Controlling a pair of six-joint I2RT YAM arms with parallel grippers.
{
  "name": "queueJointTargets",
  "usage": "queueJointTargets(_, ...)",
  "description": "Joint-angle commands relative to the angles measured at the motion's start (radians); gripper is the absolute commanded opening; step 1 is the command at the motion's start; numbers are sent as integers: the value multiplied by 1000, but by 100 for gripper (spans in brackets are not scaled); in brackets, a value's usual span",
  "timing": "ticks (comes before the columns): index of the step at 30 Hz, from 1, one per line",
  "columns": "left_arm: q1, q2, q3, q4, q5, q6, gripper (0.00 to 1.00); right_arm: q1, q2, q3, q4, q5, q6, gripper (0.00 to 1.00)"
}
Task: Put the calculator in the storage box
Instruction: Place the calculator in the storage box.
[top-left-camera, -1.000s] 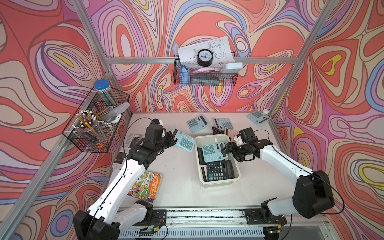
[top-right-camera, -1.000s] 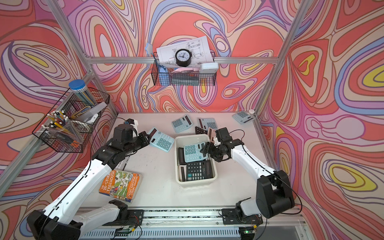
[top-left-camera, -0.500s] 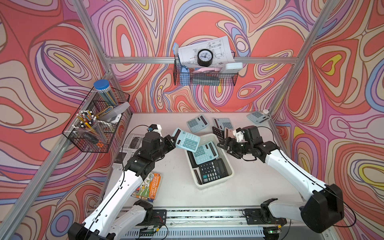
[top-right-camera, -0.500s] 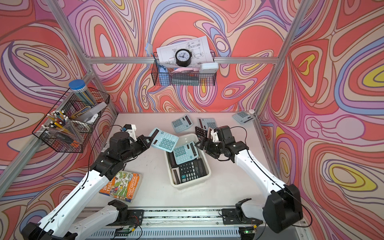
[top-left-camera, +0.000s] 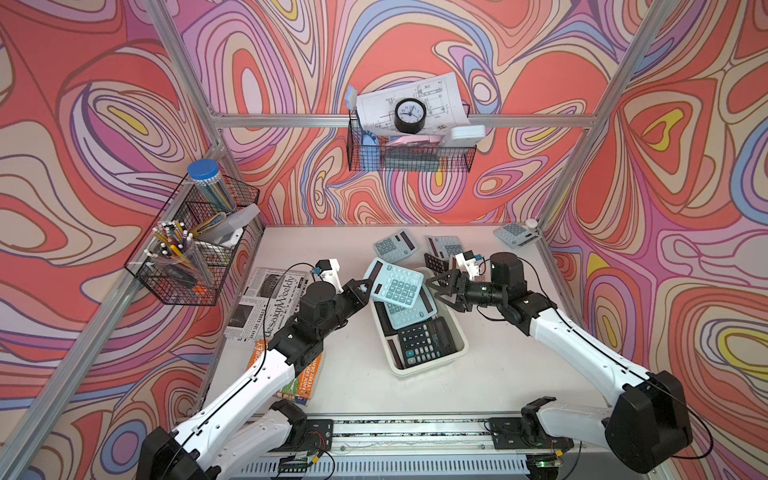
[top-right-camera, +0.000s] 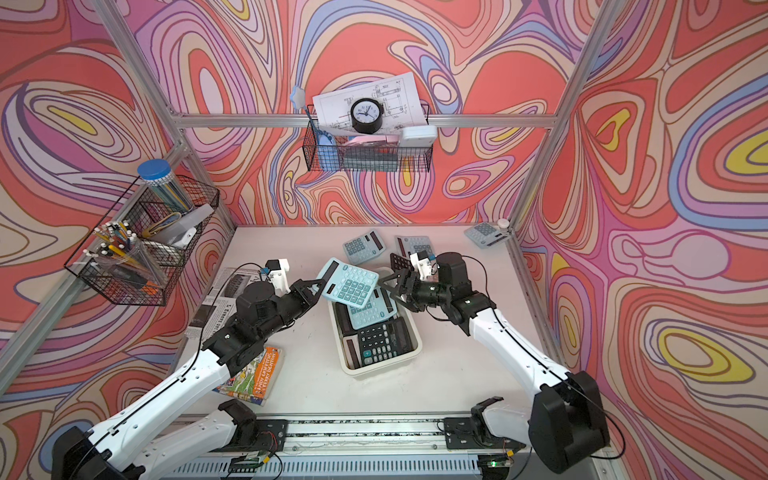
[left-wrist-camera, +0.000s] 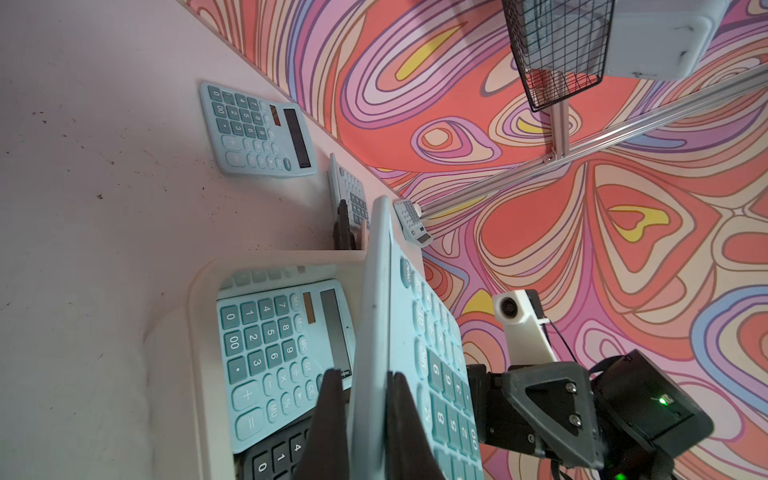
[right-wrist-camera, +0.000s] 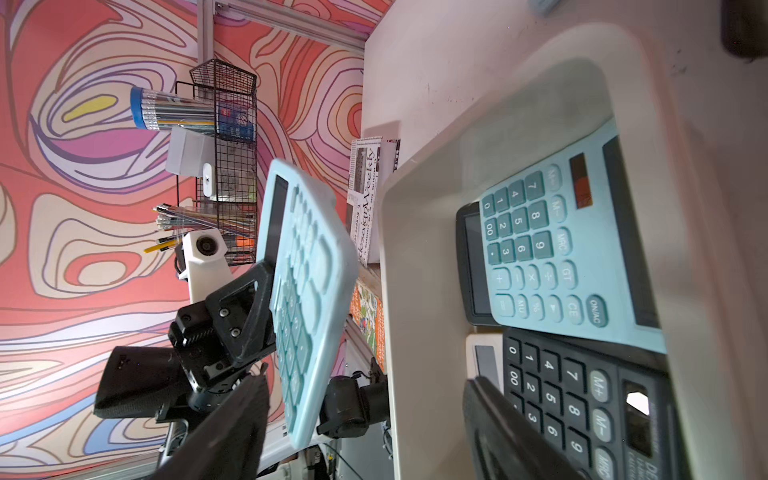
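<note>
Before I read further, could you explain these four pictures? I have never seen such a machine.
It is a robot with two arms, each ending in a two-finger gripper. Two pictures look down from a camera above; the other two come from cameras on the wrists. The left gripper is shut on a light blue calculator, held above the storage box, which holds, among others, a black calculator. The right gripper is open and empty, close by. On the table lie more calculators, a newspaper and a book.
</note>
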Motion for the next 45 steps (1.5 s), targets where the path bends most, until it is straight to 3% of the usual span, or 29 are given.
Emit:
queueJointTargets(1, -29, -7, -18, 137, -63, -26, 0, 6, 23, -38, 208, -82, 114, 70)
queueJointTargets(9, -79, 51, -39, 230, -93, -39, 0, 35, 33, -55, 270, -91, 146, 53)
queueJointTargets(18, -111, 79, -51, 256, -112, -37, 2, 49, 39, -50, 288, -84, 151, 14)
queueJointTargets(20, -111, 75, -40, 215, -118, -33, 12, 49, 35, -33, 239, -73, 122, 8)
queueJointTargets(24, -112, 59, -16, 121, -131, -7, 42, 50, 30, 21, 91, -37, 31, 0)
queueJointTargets(30, -111, 19, 50, -72, -154, 72, 77, 49, 33, 115, -130, 23, -105, 0)
queueJointTargets(37, -75, -31, 122, -358, -183, 150, 95, 44, 79, 278, -452, 123, -317, 0)
queueJointTargets(45, 90, 39, 43, -387, 118, 121, 99, 44, 198, 461, -737, 252, -522, 0)
